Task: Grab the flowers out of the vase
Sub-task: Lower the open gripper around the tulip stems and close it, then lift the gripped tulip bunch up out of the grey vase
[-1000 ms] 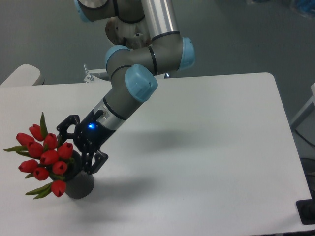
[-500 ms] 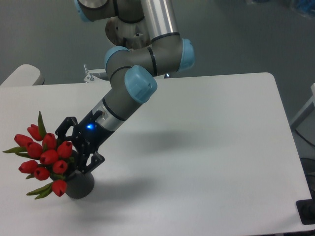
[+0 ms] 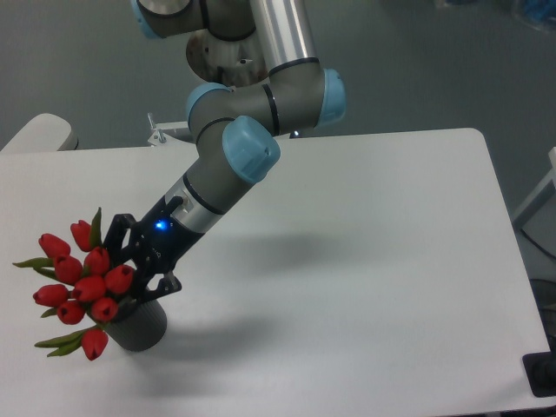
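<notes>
The tulip bunch (image 3: 80,282) stood in the dark grey vase (image 3: 139,326) on the white counter (image 3: 365,261), its buds fanning out to the left of the fingers (image 3: 137,271). It looked light, soft and easily crushed, best taken low on the gathered stems. The fingers had clenched around those stems just above the vase mouth.

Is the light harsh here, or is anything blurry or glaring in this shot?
In the fixed camera view the light is soft and even: the arm throws only a faint, diffuse shadow on the white table, with no glare. The flowers and vase look reasonably sharp. A small blue light glows on the gripper, whose dark jaws blend into the stems, so their state is unclear.
</notes>
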{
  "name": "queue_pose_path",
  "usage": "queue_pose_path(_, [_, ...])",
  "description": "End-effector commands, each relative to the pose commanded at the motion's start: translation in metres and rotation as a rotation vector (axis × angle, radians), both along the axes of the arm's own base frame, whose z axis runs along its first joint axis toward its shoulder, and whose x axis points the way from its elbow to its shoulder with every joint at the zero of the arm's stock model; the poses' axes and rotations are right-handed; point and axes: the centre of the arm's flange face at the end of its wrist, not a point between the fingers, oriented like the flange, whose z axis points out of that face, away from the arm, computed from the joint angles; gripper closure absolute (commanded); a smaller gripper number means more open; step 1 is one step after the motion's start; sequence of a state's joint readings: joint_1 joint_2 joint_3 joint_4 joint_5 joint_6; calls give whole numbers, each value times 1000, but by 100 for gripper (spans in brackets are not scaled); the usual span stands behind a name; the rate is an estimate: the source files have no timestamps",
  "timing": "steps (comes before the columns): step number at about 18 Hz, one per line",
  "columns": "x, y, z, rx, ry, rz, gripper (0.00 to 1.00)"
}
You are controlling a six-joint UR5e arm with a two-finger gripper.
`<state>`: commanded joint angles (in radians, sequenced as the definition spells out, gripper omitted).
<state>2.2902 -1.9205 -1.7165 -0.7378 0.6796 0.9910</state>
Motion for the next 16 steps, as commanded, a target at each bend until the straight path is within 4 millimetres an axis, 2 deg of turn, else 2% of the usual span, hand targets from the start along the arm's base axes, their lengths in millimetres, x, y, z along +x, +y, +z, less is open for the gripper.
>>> queue_pose_path(2, [-1, -1, 1, 1, 1, 2, 58])
queue_pose_path(4, [-1, -1, 3, 4, -1, 3, 64])
queue_pose_path(10, [-1, -5, 12, 26, -35, 8, 65])
queue_pose_path(13, [-1, -7, 21, 33, -57, 22, 66])
queue_pose_path(16, [-4, -16, 42, 45, -72, 57, 67])
